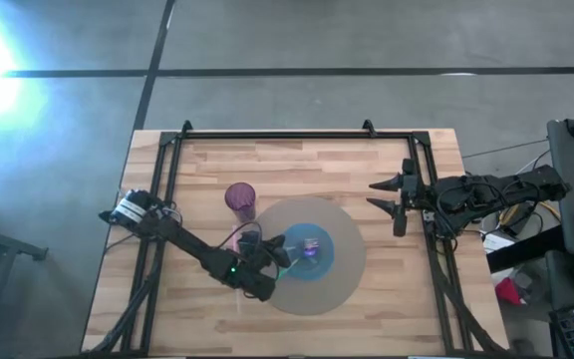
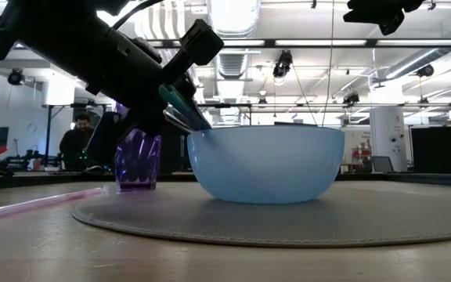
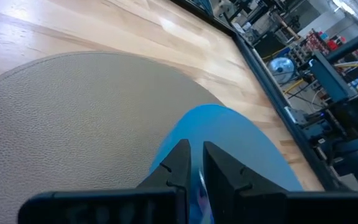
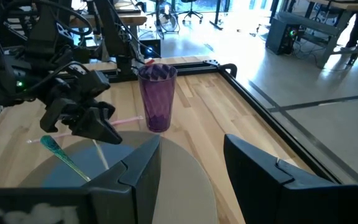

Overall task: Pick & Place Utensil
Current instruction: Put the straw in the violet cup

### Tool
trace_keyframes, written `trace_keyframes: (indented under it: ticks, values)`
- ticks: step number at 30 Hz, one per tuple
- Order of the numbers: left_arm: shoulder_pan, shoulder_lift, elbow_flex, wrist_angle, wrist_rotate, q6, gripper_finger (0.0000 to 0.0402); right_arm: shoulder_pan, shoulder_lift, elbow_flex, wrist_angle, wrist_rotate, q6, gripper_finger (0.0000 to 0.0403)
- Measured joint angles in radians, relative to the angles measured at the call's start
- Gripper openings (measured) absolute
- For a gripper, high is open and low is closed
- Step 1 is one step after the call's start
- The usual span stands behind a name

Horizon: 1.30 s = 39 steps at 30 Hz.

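A light blue bowl [image 1: 312, 249] [image 2: 265, 164] stands on a round grey mat [image 1: 337, 284]. A teal utensil [image 4: 64, 158] leans over the bowl's left rim, with its upper end sticking out past the rim. In the low view it [image 2: 180, 102] lies along my left gripper's fingers. My left gripper [image 1: 285, 244] [image 3: 196, 152] hovers at that rim, pointing slightly down, with only a narrow gap between its fingertips. In the right wrist view the utensil stands apart from those fingers [image 4: 107, 134]. My right gripper [image 1: 385, 194] waits open, high above the table's right side.
A purple ribbed cup [image 1: 240, 199] [image 4: 157, 96] stands upright on the wood just beyond the mat's far left. A pink straw [image 2: 37, 205] lies on the table left of the mat. Black frame rails [image 1: 277, 135] edge the table. A person stands in the room behind.
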Motion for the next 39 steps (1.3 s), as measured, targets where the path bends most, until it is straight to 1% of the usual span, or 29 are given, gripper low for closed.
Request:
trace_keyframes:
  ticks: [8,13,20,23,28,30,33,39]
  values:
    - [0.0,0.0,0.0,-0.035,0.012,0.004,0.0035,0.0,0.0,0.0,0.0,0.0,0.0,0.0169]
    - [0.0,-0.01,0.0,-0.043,0.012,0.046,0.0035,0.0,0.0,0.0,0.0,0.0,0.0,0.0169]
    - [-0.002,-0.065,0.0,-0.065,0.018,0.142,0.0035,0.0,0.0,0.0,0.001,0.0,0.0,0.0169]
    - [-0.002,-0.097,0.0,-0.075,0.039,0.198,0.0035,0.0,-0.001,0.0,0.003,0.0,0.0,0.0169]
    - [-0.003,-0.164,0.0,-0.101,0.043,0.292,0.0036,0.0,-0.001,0.0,0.003,0.0,0.001,0.0169]
    - [-0.003,-0.189,0.0,-0.102,0.044,0.329,0.0044,0.0,-0.001,0.0,0.003,0.0,0.001,0.0169]
    - [-0.003,-0.223,0.0,-0.104,0.047,0.399,0.0067,0.0,-0.001,0.0,0.003,0.0,0.001,0.0169]
    - [-0.003,-0.303,0.0,-0.107,0.048,0.52,0.0138,0.0,-0.001,0.0,0.003,0.0,0.024,0.0169]
